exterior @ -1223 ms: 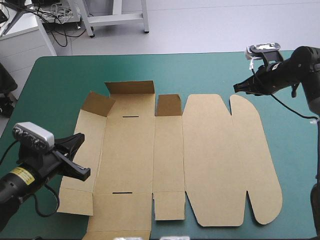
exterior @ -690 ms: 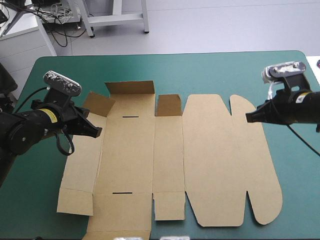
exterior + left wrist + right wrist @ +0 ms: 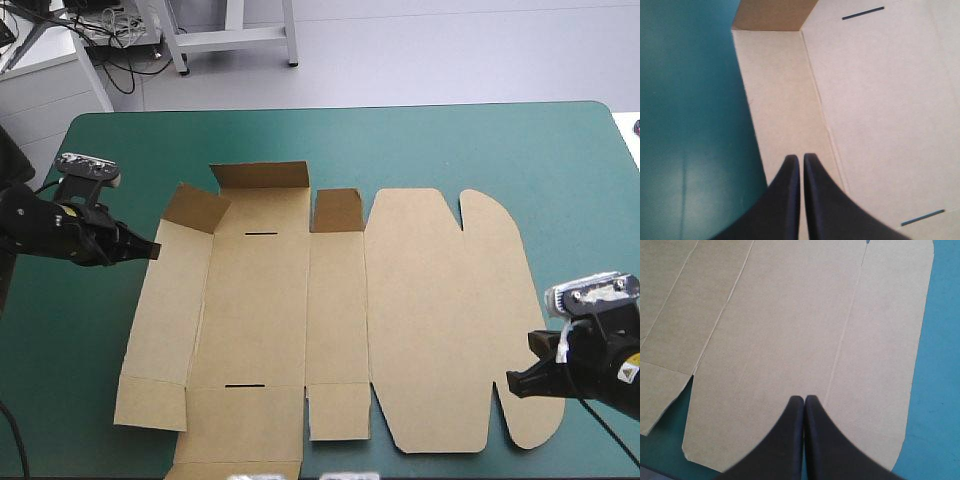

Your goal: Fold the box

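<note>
While box (image 3: 430,310) lies flat, far flaps (image 3: 338,210) raised (three), left gripper (image 3: 152,250), right gripper (image 3: 513,381) clenched.

The brown box (image 3: 340,310) lies flat mid-table (three far flaps tilted up), unfolded.

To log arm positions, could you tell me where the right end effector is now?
In the high view the right end effector sits near the table's near right corner, shut, its tip at the rounded near corner of the brown box.
</note>
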{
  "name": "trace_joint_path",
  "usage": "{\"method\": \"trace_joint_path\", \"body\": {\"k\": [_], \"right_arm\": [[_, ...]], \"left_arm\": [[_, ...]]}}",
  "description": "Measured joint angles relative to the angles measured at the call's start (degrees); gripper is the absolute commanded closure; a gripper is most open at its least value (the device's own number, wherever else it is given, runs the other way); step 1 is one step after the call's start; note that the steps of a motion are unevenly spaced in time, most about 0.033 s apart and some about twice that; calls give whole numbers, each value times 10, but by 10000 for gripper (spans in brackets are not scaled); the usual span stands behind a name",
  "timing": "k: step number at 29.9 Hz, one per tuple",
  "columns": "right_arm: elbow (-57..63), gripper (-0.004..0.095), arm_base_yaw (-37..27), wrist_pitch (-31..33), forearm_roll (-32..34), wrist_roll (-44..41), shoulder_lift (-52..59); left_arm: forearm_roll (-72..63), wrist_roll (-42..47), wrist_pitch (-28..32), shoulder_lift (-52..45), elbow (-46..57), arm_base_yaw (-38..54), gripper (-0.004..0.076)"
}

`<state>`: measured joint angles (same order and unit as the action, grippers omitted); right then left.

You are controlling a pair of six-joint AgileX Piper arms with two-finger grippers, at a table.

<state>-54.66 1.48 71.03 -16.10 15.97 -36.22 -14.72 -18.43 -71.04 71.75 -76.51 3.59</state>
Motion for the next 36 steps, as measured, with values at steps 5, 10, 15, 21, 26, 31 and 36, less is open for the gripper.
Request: {"method": "trace_joint_path", "body": {"k": [5,10,15,21,26,31,36], "right_arm": [[31,922,0,0,-2,-2,44],[55,922,0,1,-3,-4,77],[61,922,0,1,-4,-4,96],[61,922,0,-7,-3,-4,97],[61,923,0,-13,-2,-4,97],[61,922,0,-13,-2,-2,97],[61,923,0,-17,-2,9,97]], "left_arm": [[-118,-56,-4,40,0,103,708],[-136,-61,-3,84,0,170,708],[-137,-42,0,124,0,194,657],[-135,-16,5,147,11,197,342],[-95,-6,6,141,36,197,-10],[-86,-5,6,126,84,197,-9],[-88,-5,10,126,148,197,-9]]}}
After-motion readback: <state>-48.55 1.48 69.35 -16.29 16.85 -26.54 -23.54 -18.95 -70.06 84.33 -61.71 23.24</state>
